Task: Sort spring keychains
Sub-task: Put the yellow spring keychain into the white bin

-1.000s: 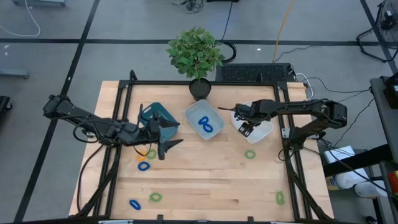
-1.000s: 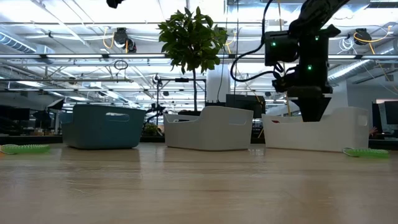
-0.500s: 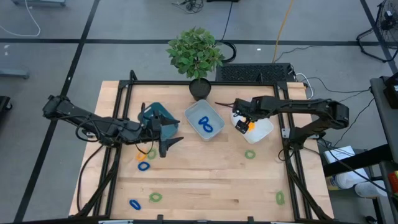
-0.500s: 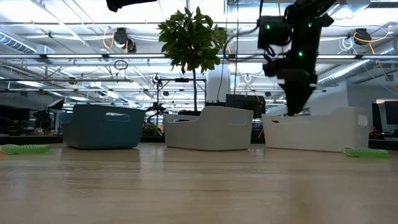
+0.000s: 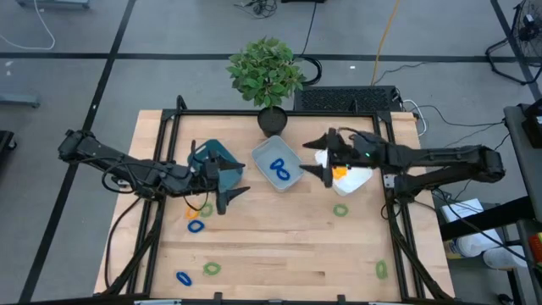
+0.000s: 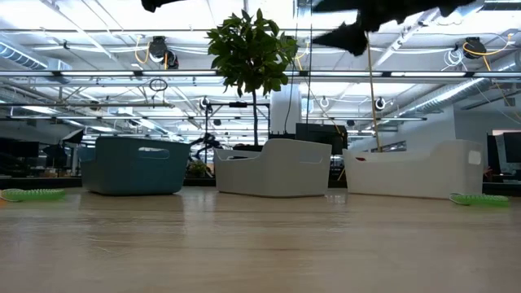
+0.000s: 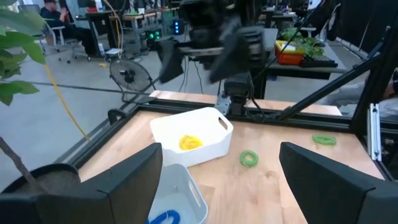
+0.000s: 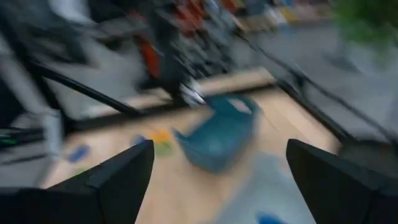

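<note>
The right gripper (image 5: pixel 315 158) is hanging high over the gap between the grey-blue bin (image 5: pixel 279 164) and the white bin (image 5: pixel 349 172), jaws spread wide and carrying nothing. The left gripper (image 5: pixel 230 191) is waiting high beside the teal bin (image 5: pixel 217 161), jaws parted too and empty. An orange spring keychain (image 5: pixel 339 173) is lying inside the white bin, showing as a yellow-orange coil (image 7: pixel 189 142) from the left wrist view. Two blue spring keychains (image 5: pixel 280 169) are sitting in the grey-blue bin. Loose on the tabletop (image 5: pixel 279 246), a green keychain (image 5: pixel 340 210) is resting just in front of the white bin, another green one (image 5: pixel 381 269) near the right front corner, a blue keychain (image 5: pixel 196 227) and an orange one beside it by the left gripper, and a blue (image 5: pixel 183 277) and green (image 5: pixel 211 268) pair near the front edge. A potted plant (image 5: pixel 267 72) is standing at the back.
</note>
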`<state>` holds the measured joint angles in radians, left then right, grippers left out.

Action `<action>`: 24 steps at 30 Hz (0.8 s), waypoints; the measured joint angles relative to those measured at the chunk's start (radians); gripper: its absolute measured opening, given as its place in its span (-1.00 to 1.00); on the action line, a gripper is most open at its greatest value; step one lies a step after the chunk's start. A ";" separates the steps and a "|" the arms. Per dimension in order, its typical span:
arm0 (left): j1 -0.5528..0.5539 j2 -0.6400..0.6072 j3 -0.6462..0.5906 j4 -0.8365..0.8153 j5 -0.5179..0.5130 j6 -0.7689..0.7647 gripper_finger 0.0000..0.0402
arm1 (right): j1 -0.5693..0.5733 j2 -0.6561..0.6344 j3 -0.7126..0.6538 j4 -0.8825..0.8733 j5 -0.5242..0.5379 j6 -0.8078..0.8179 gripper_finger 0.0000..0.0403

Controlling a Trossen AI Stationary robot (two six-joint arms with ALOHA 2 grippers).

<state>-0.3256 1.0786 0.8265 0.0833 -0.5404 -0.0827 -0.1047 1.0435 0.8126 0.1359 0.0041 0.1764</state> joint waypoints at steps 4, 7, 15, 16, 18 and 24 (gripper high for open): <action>0.000 0.000 0.000 -0.001 -0.002 0.029 0.66 | 0.063 -0.009 -0.113 0.281 -0.085 -0.033 0.74; 0.000 0.000 0.023 -0.057 -0.002 0.038 0.64 | 0.107 0.005 -0.177 0.466 -0.114 -0.037 0.74; 0.000 0.001 0.246 -0.497 -0.028 -0.046 0.49 | 0.187 0.060 -0.217 0.570 -0.105 -0.041 0.74; 0.000 0.001 0.273 -0.551 -0.028 -0.060 0.47 | 0.195 0.070 -0.217 0.585 -0.105 -0.046 0.74; 0.000 0.001 0.328 -0.661 -0.018 -0.086 0.43 | 0.213 0.083 -0.217 0.597 -0.106 -0.060 0.74; 0.000 0.000 0.439 -0.941 0.021 -0.186 0.40 | 0.252 0.098 -0.217 0.618 -0.106 -0.102 0.74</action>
<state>-0.3260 1.0786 1.2657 -0.8573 -0.5191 -0.2692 0.1472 1.1412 0.5957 0.7541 -0.1020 0.0743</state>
